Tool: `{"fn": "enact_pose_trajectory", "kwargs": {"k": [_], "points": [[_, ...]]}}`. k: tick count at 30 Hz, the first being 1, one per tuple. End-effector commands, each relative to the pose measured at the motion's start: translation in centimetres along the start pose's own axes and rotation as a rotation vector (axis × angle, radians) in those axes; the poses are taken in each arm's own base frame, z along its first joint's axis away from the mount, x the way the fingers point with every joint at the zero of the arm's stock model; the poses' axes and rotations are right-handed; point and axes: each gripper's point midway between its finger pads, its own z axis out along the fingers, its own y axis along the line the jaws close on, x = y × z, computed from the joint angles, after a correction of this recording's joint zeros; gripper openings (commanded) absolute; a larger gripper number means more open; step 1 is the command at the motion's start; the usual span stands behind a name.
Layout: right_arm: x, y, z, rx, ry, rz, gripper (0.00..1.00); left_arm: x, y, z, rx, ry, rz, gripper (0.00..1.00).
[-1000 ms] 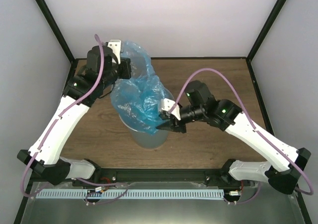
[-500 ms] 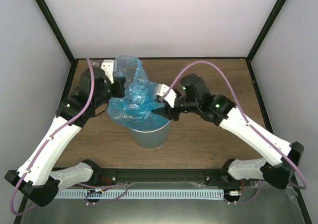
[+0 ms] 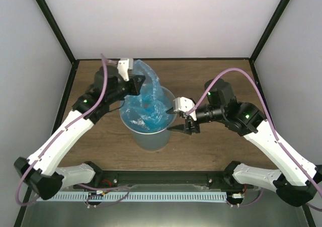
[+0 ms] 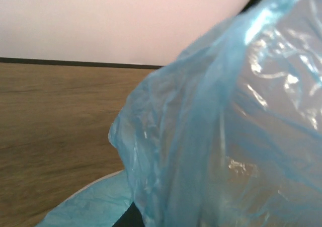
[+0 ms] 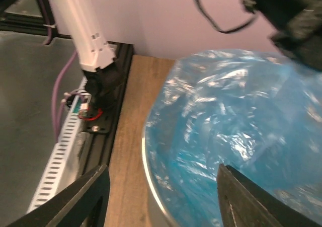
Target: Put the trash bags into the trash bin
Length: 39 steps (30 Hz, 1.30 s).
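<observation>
Light blue with white glints across the thin translucent wrinkled plastic film bag (image 3: 146, 106). Smoky grey on the round translucent plastic bin (image 3: 151, 139). Brown with darker streaked grain on the wooden table (image 3: 201, 146). White with black joints on the two robot arms (image 3: 63, 139); purple on their cables (image 3: 229, 71).

The trash bin (image 3: 149, 136) stands on the table (image 3: 221, 81), between the two grippers. Most of the trash bag (image 3: 146, 106) sits inside it. One flap rises above the far-left rim, caught at the jaws of the left gripper (image 3: 139, 84). The right gripper (image 3: 177, 124) sits just outside the right rim, its jaws spread, with rim and bag straight ahead of them and the table beneath.
</observation>
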Motion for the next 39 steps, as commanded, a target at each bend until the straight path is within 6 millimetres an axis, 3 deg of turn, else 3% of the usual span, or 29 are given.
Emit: {"fn": "enact_pose_trajectory", "kwargs": {"k": [1,4,7,10,14,17,21,25,28,34,39], "points": [[-0.5,1.8,-0.1,-0.116,-0.028,-0.013,0.58,-2.2,-4.1,1.8,0.135,-0.046,0.009,0.04],[-0.2,0.4,0.3,-0.053,0.001,0.004,0.54,-2.5,-5.2,3.1,0.165,-0.035,0.024,0.04],[-1.0,-0.6,-0.4,0.018,-0.015,0.005,0.47,-2.3,-5.1,3.4,0.155,-0.028,0.033,0.04],[-1.3,-2.2,-1.2,0.135,-0.019,0.018,0.42,-1.4,-4.0,2.9,0.117,-0.017,0.037,0.04],[0.3,-4.9,-1.7,0.297,0.017,0.055,0.34,0.9,-1.9,1.7,0.053,0.01,0.033,0.04],[1.3,-5.1,-1.5,0.315,0.033,0.078,0.34,2.0,-0.7,0.6,0.006,0.021,0.032,0.04],[2.5,-4.1,-0.8,0.262,0.045,0.096,0.42,2.6,-0.1,-0.6,-0.015,0.026,0.02,0.04],[3.6,-1.0,0.1,0.099,0.049,0.107,0.62,2.8,0.1,-1.3,-0.015,0.024,0.002,0.04],[4.5,0.5,0.7,0.004,0.074,0.138,0.67,2.9,-0.1,-1.5,-0.01,0.029,-0.005,0.04],[4.9,-0.1,1.2,0.011,0.099,0.166,0.67,1.5,-0.4,-2.7,-0.018,-0.01,0.0,0.04],[3.1,-1.5,-0.1,0.122,0.044,0.13,0.69,-0.9,0.7,-4.9,-0.126,-0.076,0.058,0.04]]}}
